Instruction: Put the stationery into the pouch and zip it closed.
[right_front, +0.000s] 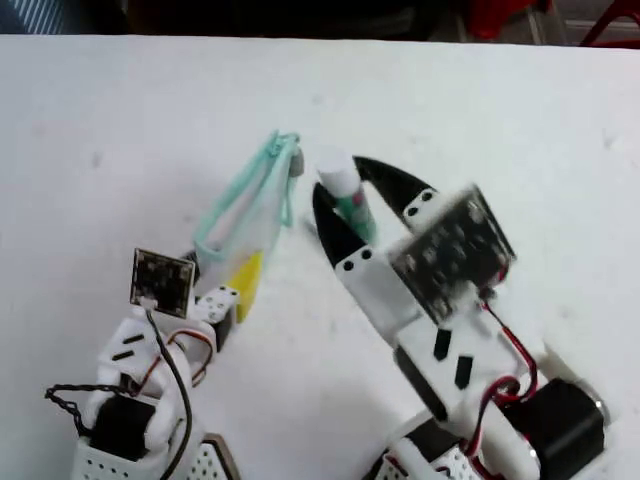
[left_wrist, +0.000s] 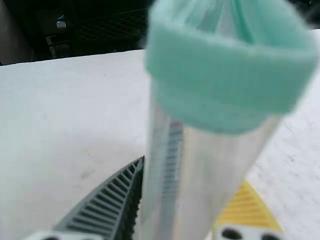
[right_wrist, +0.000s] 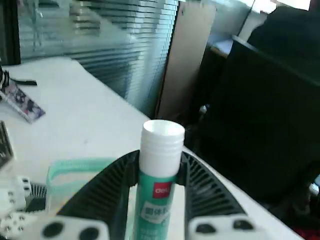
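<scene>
The pouch (right_front: 245, 205) is clear plastic with a teal zip band and stands on edge, its open mouth toward the glue stick. My left gripper (right_front: 236, 285) is shut on the pouch's near end. In the left wrist view the pouch (left_wrist: 200, 165) sits between the grey finger (left_wrist: 117, 210) and the yellow finger (left_wrist: 247, 210). My right gripper (right_front: 357, 207) is shut on a glue stick (right_front: 345, 190) with a white cap and green body, just right of the pouch mouth. In the right wrist view the glue stick (right_wrist: 159, 165) stands upright between the black fingers, with the pouch's teal band (right_wrist: 75, 167) beside it.
The white table (right_front: 480, 110) has free room to the left, right and far side of the arms. Its far edge (right_front: 300, 38) borders dark clutter. A small printed card (right_wrist: 22, 102) lies on the table farther off in the right wrist view.
</scene>
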